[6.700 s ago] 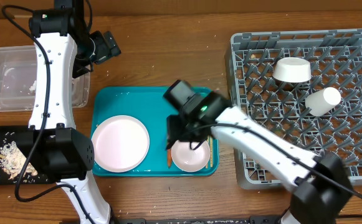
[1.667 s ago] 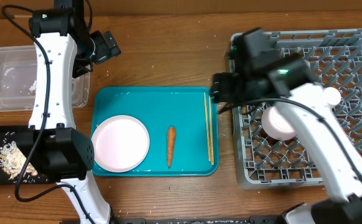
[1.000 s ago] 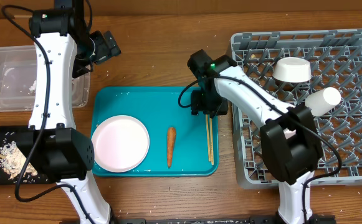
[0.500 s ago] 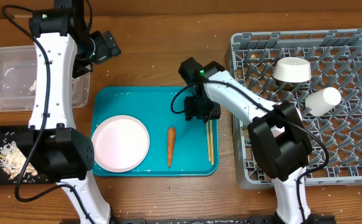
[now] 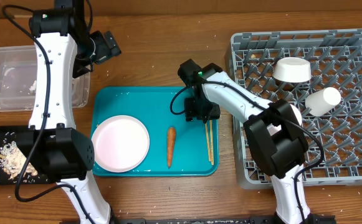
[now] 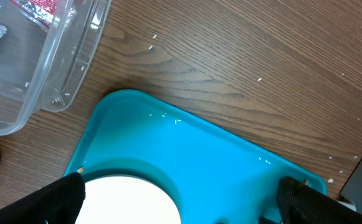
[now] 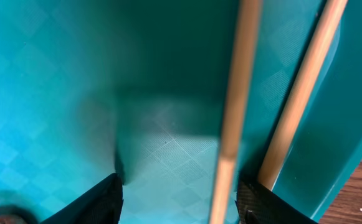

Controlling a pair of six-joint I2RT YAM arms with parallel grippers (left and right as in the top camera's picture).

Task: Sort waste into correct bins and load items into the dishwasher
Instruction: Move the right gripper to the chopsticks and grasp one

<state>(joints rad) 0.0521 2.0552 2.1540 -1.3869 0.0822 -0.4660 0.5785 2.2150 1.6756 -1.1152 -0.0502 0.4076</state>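
At the right edge of the teal tray (image 5: 137, 99) my right end effector (image 7: 177, 198) straddles one chopstick (image 7: 233, 112), jaws open; my left end effector (image 6: 184, 199) gapes wide. The rack (image 5: 355, 155) holds a bowl (image 5: 292, 70) and cup (image 5: 323, 101).

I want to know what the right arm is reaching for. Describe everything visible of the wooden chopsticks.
The chopsticks are two thin, straight sticks of pale wood. They lie flat and side by side, nearly parallel, on the teal tray, close along its right wall. They are to the right of the carrot and do not touch it. Their far ends are hidden under the right claw, which stands open astride at least one stick.
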